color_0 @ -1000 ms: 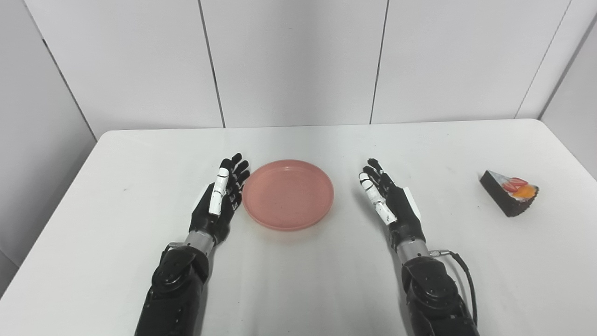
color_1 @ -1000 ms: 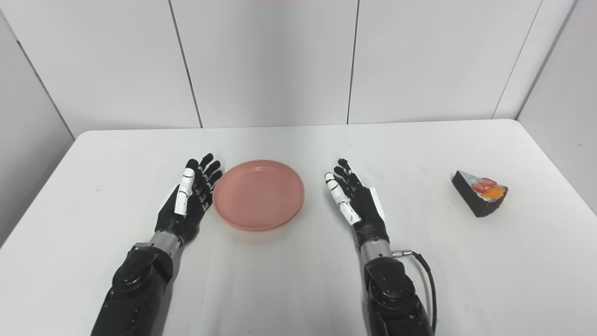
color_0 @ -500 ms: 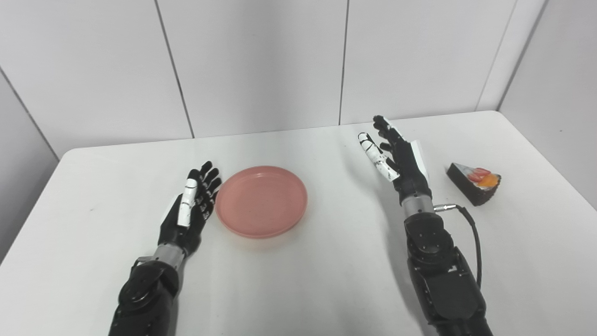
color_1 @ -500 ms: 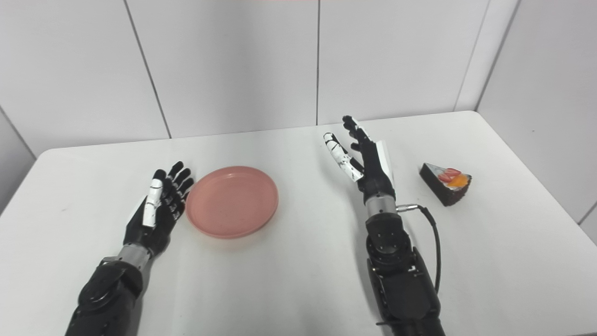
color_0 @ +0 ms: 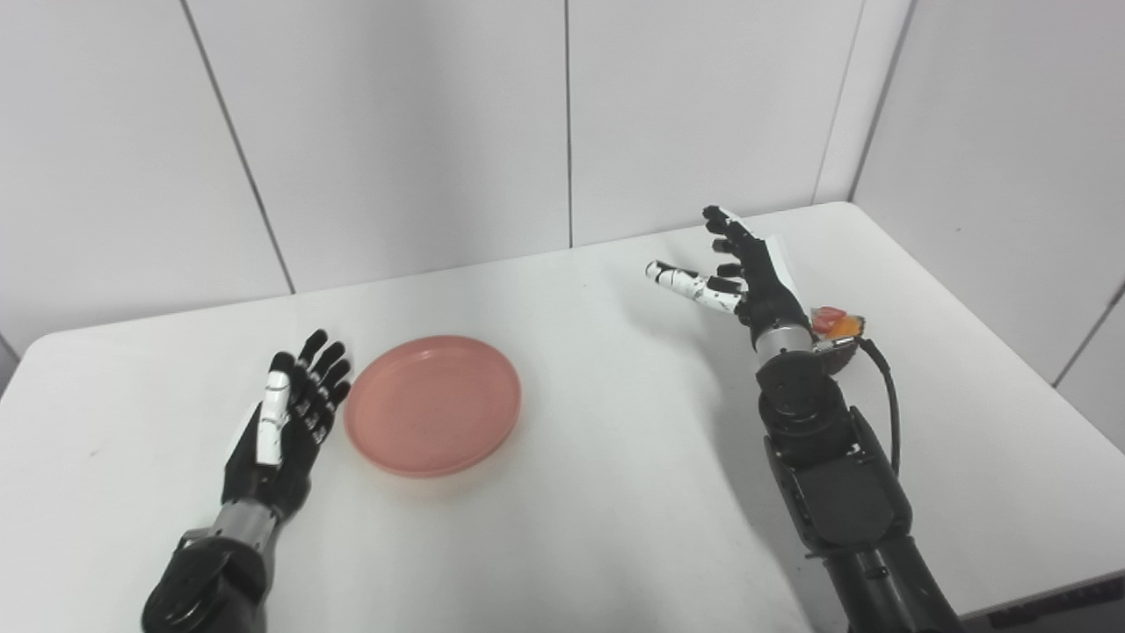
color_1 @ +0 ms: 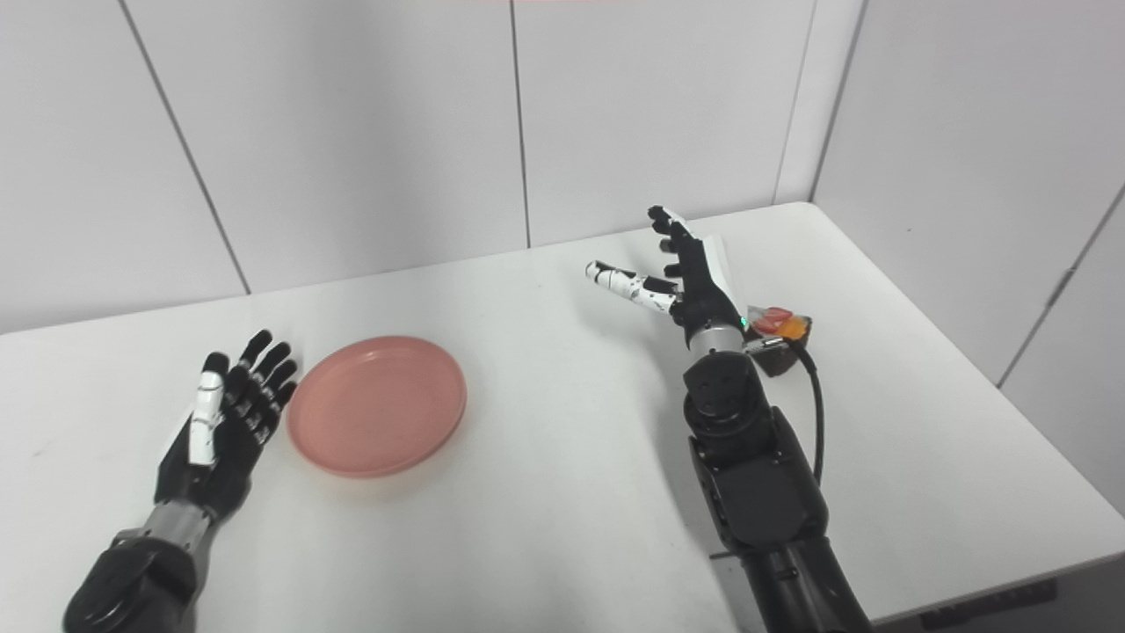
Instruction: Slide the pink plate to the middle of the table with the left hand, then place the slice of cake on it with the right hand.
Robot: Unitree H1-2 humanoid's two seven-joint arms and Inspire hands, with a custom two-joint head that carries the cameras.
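Right hand (color_0: 747, 272) moved beside cake (color_0: 833, 327), fingers spread wider.

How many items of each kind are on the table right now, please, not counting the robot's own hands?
Pink plate: 1
Slice of cake, partly hidden behind the right wrist: 1
Total: 2

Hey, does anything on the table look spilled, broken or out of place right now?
Nothing stands out. The pink plate lies flat and bare beside the open left hand. The cake slice sits on the table, partly hidden behind the open right hand.
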